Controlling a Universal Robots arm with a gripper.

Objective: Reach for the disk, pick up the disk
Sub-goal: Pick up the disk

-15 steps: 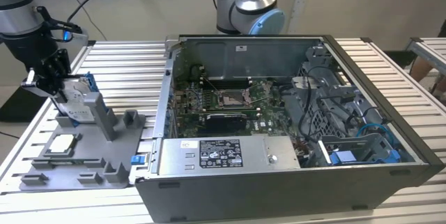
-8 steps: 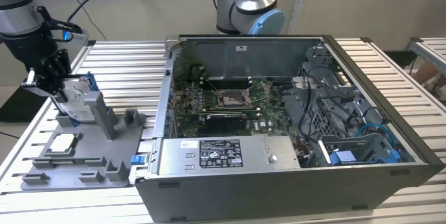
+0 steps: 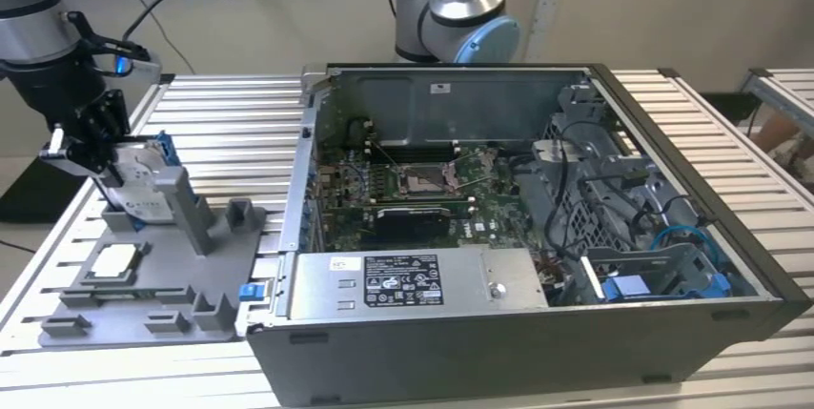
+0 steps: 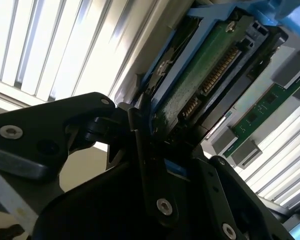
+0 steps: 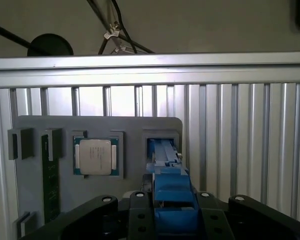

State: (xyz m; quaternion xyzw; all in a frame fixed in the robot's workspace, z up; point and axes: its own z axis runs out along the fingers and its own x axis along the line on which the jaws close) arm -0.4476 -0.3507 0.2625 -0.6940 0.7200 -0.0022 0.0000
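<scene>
**Disk (image 3: 143, 194) clamped on edge in the tool (image 3: 99, 163) above a gray tray**

One disk, silver with a white label and a blue carrier, stands upright directly between the tool's fingers, which are clenched on the carrier's sides. In the first wrist view the black fingers (image 5: 140, 210) flank the blue frame. The frame runs out from the fingertips toward the tray's slot, and its end sits in that slot. The second wrist view shows the disk's green circuit board just beyond the fingertips. One gray tray (image 3: 121, 331) lies beneath the tool on the slatted counter (image 3: 712, 113). It carries one processor chip (image 5: 96, 156) near the tool and one memory stick (image 5: 51, 185) farther off. One open computer case (image 3: 509, 237) sits well apart from the tool.
</scene>
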